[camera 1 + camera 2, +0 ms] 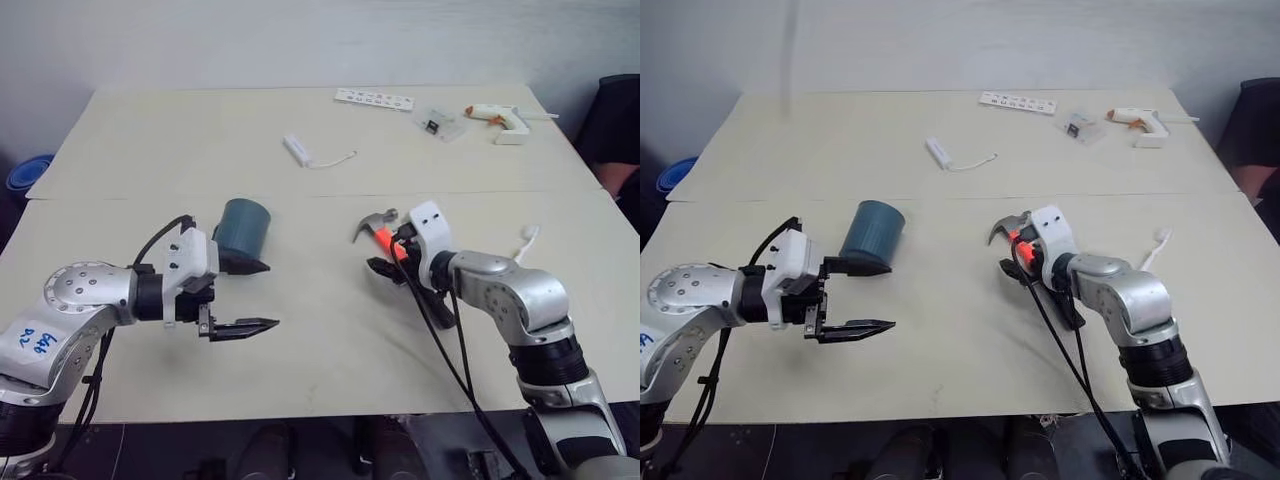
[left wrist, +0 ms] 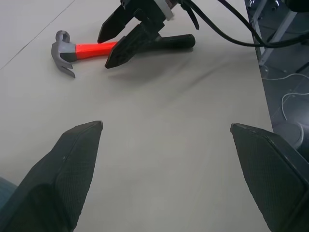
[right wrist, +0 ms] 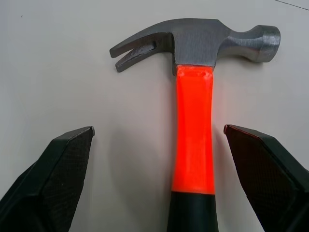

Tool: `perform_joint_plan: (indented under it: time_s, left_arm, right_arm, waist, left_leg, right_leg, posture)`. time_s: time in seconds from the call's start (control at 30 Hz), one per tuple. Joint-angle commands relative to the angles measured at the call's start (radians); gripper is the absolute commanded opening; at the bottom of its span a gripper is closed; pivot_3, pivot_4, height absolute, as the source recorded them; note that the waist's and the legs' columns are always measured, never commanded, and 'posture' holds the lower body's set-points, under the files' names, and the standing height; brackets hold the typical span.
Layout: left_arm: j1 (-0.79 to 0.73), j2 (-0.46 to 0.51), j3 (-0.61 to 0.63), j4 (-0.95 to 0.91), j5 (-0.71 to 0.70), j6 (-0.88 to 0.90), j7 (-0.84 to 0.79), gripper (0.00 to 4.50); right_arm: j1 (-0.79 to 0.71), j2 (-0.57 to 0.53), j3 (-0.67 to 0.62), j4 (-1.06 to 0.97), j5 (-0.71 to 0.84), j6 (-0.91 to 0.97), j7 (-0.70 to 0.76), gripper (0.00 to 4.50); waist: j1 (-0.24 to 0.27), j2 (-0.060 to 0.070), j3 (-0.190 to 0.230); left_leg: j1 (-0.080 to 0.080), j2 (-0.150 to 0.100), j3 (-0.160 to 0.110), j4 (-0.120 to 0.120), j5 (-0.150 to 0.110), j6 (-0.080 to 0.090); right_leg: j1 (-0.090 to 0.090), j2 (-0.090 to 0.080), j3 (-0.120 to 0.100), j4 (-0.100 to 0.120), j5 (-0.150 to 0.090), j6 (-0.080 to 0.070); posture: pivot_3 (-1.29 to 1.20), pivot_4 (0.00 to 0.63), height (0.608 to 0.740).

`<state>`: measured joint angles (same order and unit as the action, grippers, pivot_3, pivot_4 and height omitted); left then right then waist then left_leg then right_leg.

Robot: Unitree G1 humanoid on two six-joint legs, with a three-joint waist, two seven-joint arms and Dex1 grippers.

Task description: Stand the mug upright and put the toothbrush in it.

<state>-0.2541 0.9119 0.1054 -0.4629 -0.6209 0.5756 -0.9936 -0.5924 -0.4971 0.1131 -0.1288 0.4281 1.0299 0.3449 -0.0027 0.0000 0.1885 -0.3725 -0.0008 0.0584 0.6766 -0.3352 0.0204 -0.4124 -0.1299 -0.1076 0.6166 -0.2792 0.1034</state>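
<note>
The dark teal mug (image 1: 243, 227) lies on its side left of the table's middle; I cannot see its mouth. My left gripper (image 1: 262, 296) is open just in front of the mug, and its upper finger (image 1: 250, 265) overlaps the mug's near end. The white toothbrush (image 1: 527, 243) lies flat at the right, beyond my right forearm. My right gripper (image 3: 159, 128) is open low over an orange-handled hammer (image 3: 194, 135), with the handle between its fingers. The left wrist view looks across bare table to the hammer (image 2: 77, 48) and the right gripper (image 2: 116, 41).
A small white block with a thin cable (image 1: 298, 149) lies mid-table at the back. Further back are a white strip (image 1: 375, 98), a clear plastic bag (image 1: 440, 123) and a white glue gun (image 1: 505, 122). A blue bowl (image 1: 25, 172) sits off the left edge.
</note>
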Motion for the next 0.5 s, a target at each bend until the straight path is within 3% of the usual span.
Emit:
perform_joint_plan:
  time_s: [0.03,0.17,0.4,0.5]
  left_arm:
    - [-0.023,-0.009,-0.007,-0.009,0.016,-0.02,0.003,4.5]
    - [-0.043,-0.015,-0.013,-0.001,0.02,-0.017,0.002,4.5]
    - [-0.051,-0.021,-0.015,-0.001,0.029,-0.013,0.002,4.5]
    - [-0.059,-0.03,-0.016,0.003,0.028,-0.011,0.001,4.5]
  right_arm:
    - [-0.002,0.017,0.017,0.059,-0.039,-0.055,0.033,4.31]
    - [0.003,0.04,0.021,0.107,-0.077,-0.097,0.042,3.31]
    - [0.021,0.071,0.012,0.094,-0.106,-0.104,0.054,0.86]
    - [0.012,0.079,-0.001,0.085,-0.116,-0.103,0.05,0.74]
  waist:
    - [0.0,0.0,0.0]
    - [-0.003,0.0,0.0]
    - [-0.011,-0.001,0.0]
    - [-0.013,-0.001,0.0]
  left_leg:
    - [0.0,0.0,0.0,0.0,0.0,0.0]
    - [0.001,0.0,0.001,0.001,0.0,0.0]
    - [0.002,0.001,0.001,0.001,0.0,0.0]
    - [0.001,0.001,0.001,0.001,0.0,0.0]
  right_leg:
    - [0.0,0.0,0.0,0.0,0.0,0.0]
    - [0.0,0.0,0.0,0.001,0.0,0.0]
    - [0.0,0.0,0.001,0.002,0.0,0.0]
    - [0.0,0.0,0.001,0.002,0.0,0.0]
  posture:
    - [0.0,0.15,0.74]
    - [0.0,0.15,0.74]
    - [0.0,0.15,0.74]
    - [0.0,0.15,0.74]
